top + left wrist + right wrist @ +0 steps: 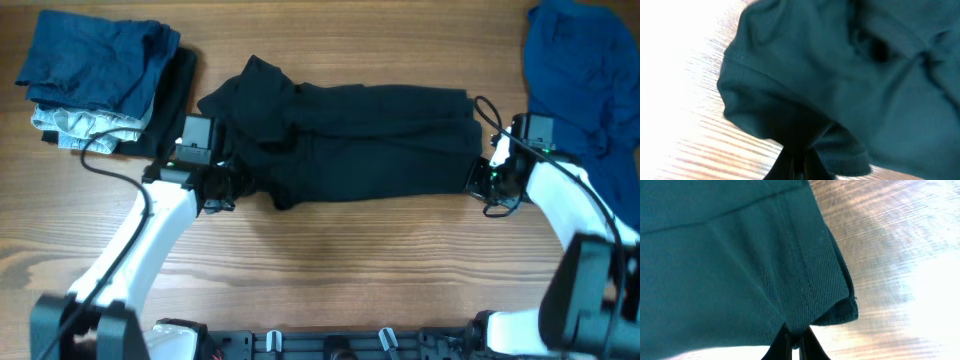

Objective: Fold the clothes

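A black shirt (360, 140) lies spread in a long band across the middle of the table. My left gripper (228, 186) is shut on its left lower edge; in the left wrist view the dark fabric (840, 90) bunches down into the closed fingertips (799, 167). My right gripper (483, 180) is shut on the shirt's right lower corner; in the right wrist view the hemmed corner (805, 295) is pinched between the fingers (796, 345). A royal-blue garment (585, 75) lies crumpled at the far right.
A stack of folded clothes (100, 80) sits at the far left, blue on top with grey and black beneath. Bare wooden table (340, 260) stretches in front of the shirt. The arms' base rail (330, 345) runs along the front edge.
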You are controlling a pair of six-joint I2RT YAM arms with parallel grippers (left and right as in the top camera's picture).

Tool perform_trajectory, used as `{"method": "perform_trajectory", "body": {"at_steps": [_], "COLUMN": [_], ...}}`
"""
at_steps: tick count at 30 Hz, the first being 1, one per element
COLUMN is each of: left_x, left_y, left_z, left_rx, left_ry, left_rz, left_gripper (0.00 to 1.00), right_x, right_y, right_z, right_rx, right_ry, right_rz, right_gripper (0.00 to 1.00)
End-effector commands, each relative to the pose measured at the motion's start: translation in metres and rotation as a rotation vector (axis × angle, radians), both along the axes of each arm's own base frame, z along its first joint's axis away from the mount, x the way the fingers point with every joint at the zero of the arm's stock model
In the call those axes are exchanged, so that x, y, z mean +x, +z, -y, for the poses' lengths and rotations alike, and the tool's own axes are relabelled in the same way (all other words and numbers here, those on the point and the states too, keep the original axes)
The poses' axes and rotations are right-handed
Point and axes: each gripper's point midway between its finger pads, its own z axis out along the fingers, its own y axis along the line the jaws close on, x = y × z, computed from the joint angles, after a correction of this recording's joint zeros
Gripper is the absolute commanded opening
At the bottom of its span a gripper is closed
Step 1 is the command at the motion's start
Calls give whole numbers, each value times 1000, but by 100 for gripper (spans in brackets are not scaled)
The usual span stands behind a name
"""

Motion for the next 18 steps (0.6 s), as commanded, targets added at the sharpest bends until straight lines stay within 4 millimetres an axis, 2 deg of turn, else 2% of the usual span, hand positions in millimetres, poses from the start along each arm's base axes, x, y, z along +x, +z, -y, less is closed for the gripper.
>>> {"method": "perform_trajectory", "body": {"at_steps": [1,4,7,10,11,16,18], "left_x": [3,-9,-21,-23,-21,22,35], "left_y": [35,39,41,45,47,68,70], "left_z": [-11,-15,-18,-19,-18,-18,-17], "left_rx": [46,60,69,67,66,66,69], "left_ry": [10,14,14,14,15,40,48], "left_rz": [88,71,43,53,63,260,297], "left_gripper": [4,4,4,4,4,4,4], "right_x": [-10,-26,-38,-40,-37,-18,-14], "right_y": [32,44,48,47,48,51,50], "right_z": [-4,-7,-9,-9,-8,-4,-4], "right_rx": [9,8,13,10,8,-6,-7], "right_ry": [-15,-17,-17,-14,-14,-13,-13], "right_rz": [58,43,13,7,17,93,101], "right_gripper": [4,4,4,4,4,4,4]}}
